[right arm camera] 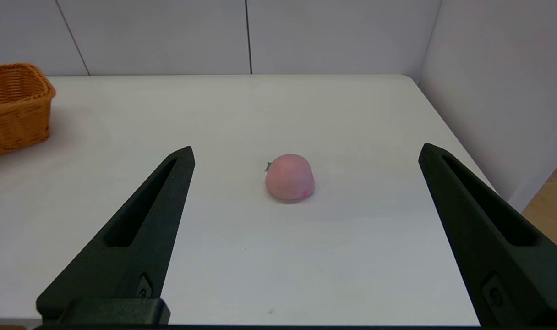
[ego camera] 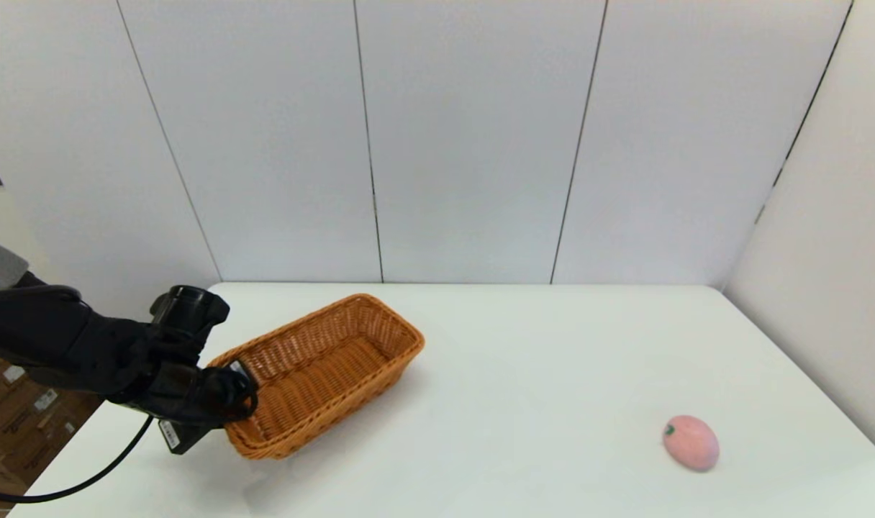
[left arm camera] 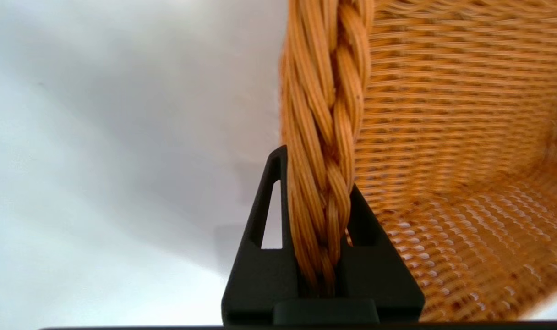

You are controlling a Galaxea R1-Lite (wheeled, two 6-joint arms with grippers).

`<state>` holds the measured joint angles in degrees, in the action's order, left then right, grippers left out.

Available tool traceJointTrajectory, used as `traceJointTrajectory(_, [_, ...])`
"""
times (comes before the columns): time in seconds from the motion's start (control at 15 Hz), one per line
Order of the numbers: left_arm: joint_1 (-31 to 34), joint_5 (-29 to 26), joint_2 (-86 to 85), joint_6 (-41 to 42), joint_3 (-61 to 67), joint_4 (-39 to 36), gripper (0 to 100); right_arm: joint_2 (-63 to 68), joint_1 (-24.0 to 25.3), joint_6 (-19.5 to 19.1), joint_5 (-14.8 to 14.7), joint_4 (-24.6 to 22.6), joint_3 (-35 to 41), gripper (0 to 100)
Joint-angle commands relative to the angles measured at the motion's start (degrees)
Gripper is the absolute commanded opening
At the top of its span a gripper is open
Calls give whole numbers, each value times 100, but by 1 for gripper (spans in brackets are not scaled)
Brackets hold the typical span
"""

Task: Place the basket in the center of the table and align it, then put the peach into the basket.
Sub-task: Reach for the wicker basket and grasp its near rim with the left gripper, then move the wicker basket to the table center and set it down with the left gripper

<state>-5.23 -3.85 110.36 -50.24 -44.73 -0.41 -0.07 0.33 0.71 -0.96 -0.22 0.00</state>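
Observation:
The orange-brown wicker basket [ego camera: 322, 370] stands at the left of the white table [ego camera: 524, 360], turned at an angle, its near end slightly raised. My left gripper [ego camera: 232, 388] is shut on the braided rim at that near-left end; the left wrist view shows the rim [left arm camera: 326, 114] pinched between both black fingers [left arm camera: 264, 238]. The pink peach [ego camera: 690, 442] lies on its side at the front right of the table. In the right wrist view my right gripper [right arm camera: 306, 153] hangs open a short way in front of the peach [right arm camera: 289, 177], and the basket [right arm camera: 13, 107] shows far off.
White wall panels [ego camera: 466, 137] close off the back of the table and its right side. Cardboard boxes [ego camera: 20, 406] sit on the floor beyond the table's left edge. A black cable [ego camera: 78, 482] hangs from my left arm.

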Motion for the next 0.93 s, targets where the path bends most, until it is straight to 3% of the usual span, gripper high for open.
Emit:
traceJointTrajectory(0.07, [-804,-37,-964,5,-1,-11,0,7,2,8,0,-4,0,100])
traceJointTrajectory(0.27, [-1736,-538,-1307,-30,-414,-2,0,-1,2,8,0,-4,0,100])
traceJointTrajectory(0.53, [-2430,-661,-806,32,-845,6,0,-1,2,8,0,-4,-9,100])
traceJointTrajectory(0.93, [-2632,-678,381,374,-994,-389,0,-1,2,8,0,-4,0,100])
